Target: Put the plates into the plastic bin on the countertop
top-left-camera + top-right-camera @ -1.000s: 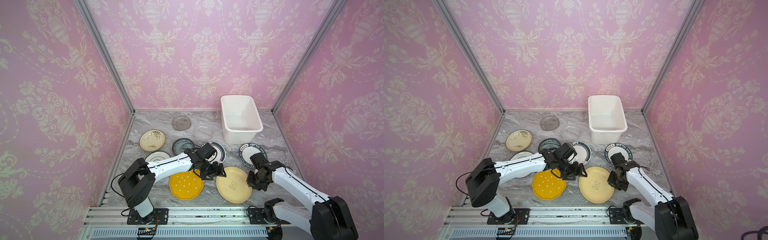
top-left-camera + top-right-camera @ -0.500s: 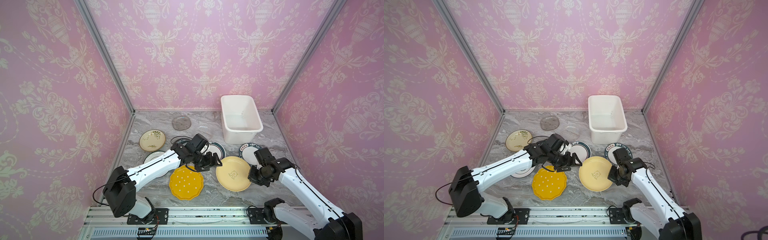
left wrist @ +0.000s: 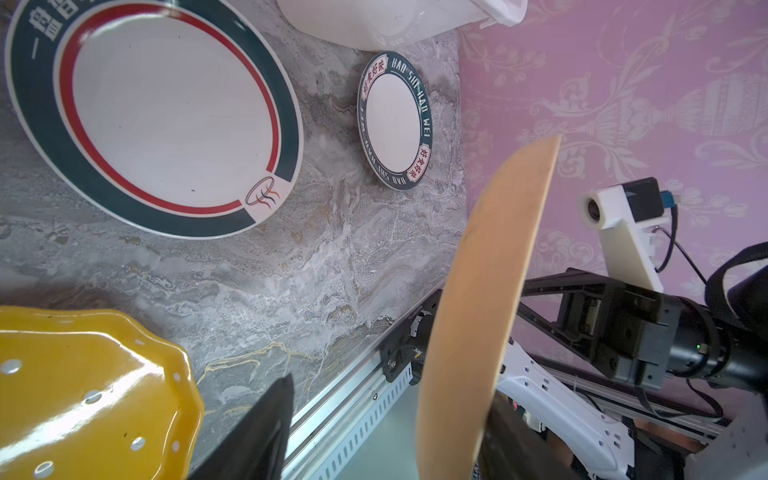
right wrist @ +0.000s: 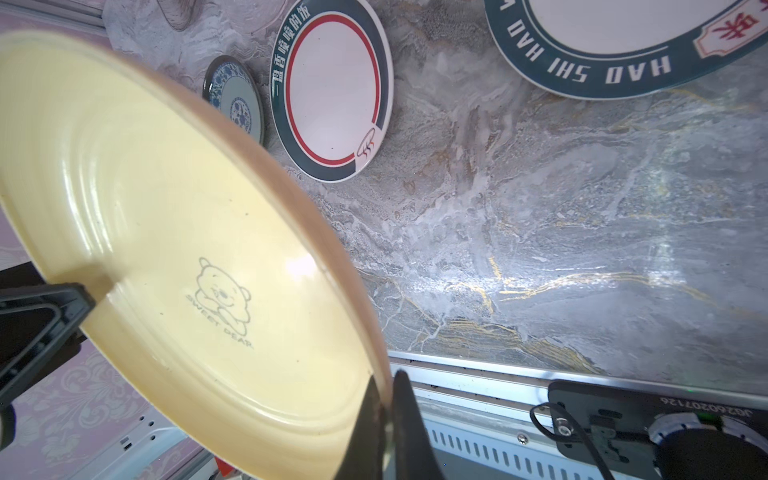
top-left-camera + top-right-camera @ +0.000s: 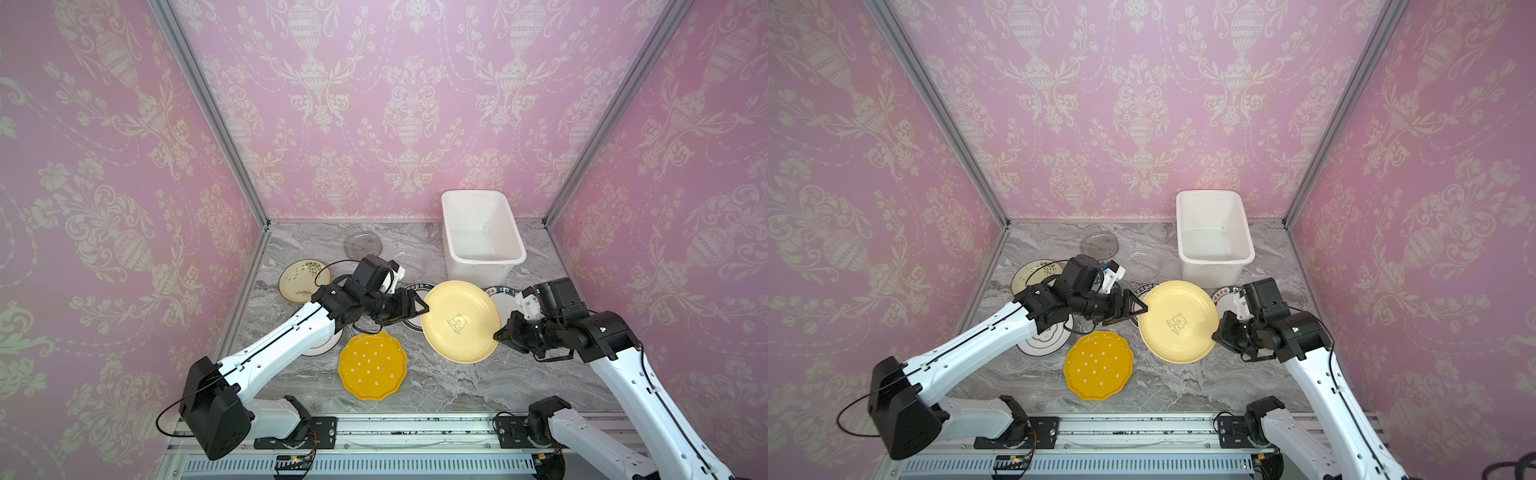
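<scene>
The pale yellow bear plate (image 5: 459, 322) (image 5: 1177, 320) (image 4: 187, 249) hangs tilted above the countertop (image 5: 436, 382). My right gripper (image 5: 498, 334) (image 5: 1216, 332) (image 4: 384, 411) is shut on its right rim. My left gripper (image 5: 422, 309) (image 5: 1140, 309) (image 3: 392, 390) is open, and the plate's left rim (image 3: 490, 291) stands between its fingers. The white plastic bin (image 5: 484, 259) (image 5: 1217, 259) stands empty at the back right. An orange dotted plate (image 5: 371, 365) (image 3: 83, 395) lies near the front.
On the marble lie two white dark-rimmed plates (image 3: 153, 112) (image 3: 395, 120), a teal patterned plate (image 4: 235, 99), a cream sprig plate (image 5: 304, 280), two glass plates (image 5: 363, 245) (image 5: 409, 266), and a white plate (image 5: 322, 347) under my left arm. A rail (image 5: 374, 428) edges the front.
My right gripper has lifted the yellow plate off the countertop and tilted it. My left gripper has risen to the plate's left rim, and its jaws have narrowed.
</scene>
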